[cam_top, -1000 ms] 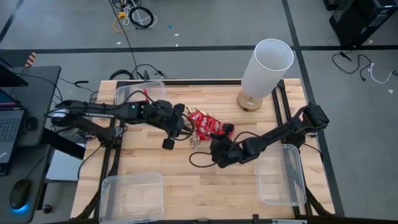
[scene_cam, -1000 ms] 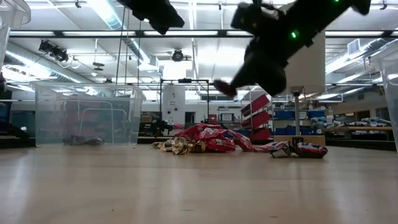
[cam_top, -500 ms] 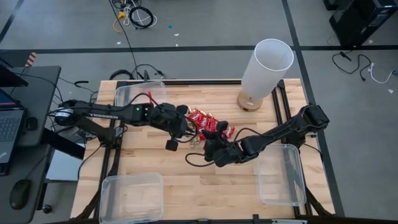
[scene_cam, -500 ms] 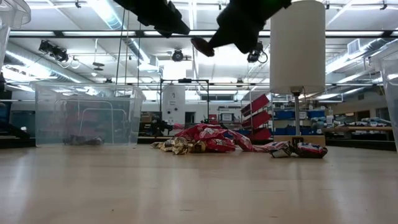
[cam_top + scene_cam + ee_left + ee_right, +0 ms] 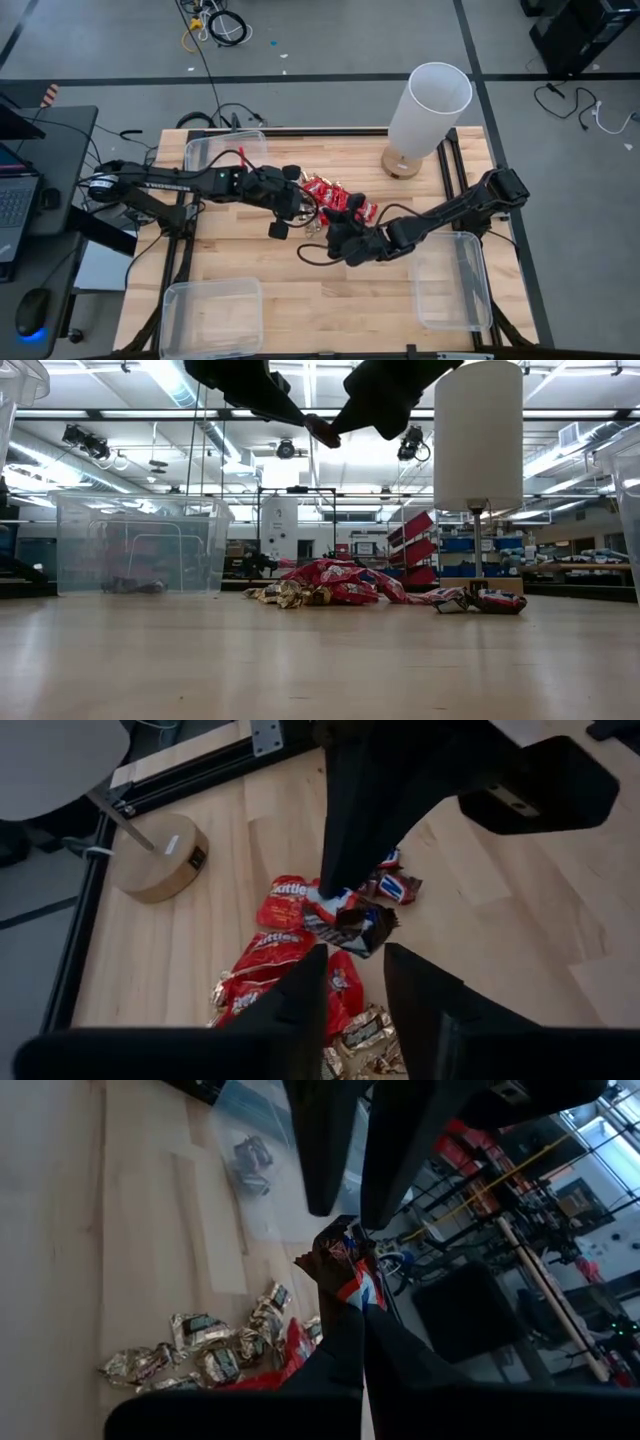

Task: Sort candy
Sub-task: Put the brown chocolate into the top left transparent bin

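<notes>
The candy (image 5: 330,200) is heaped near the table's middle — red packets (image 5: 270,952), gold pieces (image 5: 362,1035) and dark bars (image 5: 352,923) — with a few pieces (image 5: 480,600) lying just beside the pile. The right gripper (image 5: 345,1285) is held above the heap, its fingers pinched shut on one dark bar (image 5: 338,1258). The left gripper (image 5: 352,970) is poised close by, over the pile's edge — fingers parted, nothing between them. A few sweets are seen in the far bin (image 5: 222,150).
</notes>
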`<state>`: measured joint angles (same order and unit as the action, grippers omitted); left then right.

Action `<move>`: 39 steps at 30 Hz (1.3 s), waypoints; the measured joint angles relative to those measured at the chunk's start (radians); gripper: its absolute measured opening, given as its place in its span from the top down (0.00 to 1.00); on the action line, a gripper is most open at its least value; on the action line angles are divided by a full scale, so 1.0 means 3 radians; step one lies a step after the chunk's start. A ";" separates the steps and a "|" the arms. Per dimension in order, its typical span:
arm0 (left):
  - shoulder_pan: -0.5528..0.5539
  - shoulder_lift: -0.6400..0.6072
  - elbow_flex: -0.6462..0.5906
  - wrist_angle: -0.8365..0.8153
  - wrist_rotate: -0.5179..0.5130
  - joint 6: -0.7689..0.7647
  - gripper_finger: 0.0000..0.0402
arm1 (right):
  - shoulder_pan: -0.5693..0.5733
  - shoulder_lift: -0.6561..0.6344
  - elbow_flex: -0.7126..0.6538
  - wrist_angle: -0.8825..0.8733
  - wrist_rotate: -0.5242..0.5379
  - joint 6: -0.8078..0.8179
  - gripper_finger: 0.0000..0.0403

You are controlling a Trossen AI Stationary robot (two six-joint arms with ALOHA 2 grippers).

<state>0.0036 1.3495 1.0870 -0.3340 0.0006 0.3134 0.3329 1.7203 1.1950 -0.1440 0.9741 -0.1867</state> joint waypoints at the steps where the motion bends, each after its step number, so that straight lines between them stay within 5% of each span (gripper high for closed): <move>1: 0.0000 0.0000 0.0000 0.0001 0.0000 0.0000 0.72 | -0.0007 0.0000 0.0000 0.0005 0.0000 0.0000 1.00; 20: 0.0000 -0.0001 0.0000 -0.0010 -0.0141 -0.0036 0.67 | -0.0078 0.0000 0.0000 0.0379 -0.0151 -0.0275 1.00; 32: 0.0000 -0.0001 0.0000 -0.0004 -0.0150 -0.0024 0.98 | -0.0108 0.0000 0.0000 0.0379 -0.0160 -0.0264 1.00; 39: 0.0002 -0.0002 0.0000 0.0008 -0.0388 -0.0024 1.00 | -0.0114 0.0000 0.0000 0.0394 0.0025 -0.0237 1.00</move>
<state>0.0043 1.3488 1.0870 -0.3317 -0.1159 0.3061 0.2985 1.7203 1.1950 -0.0259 0.9815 -0.2578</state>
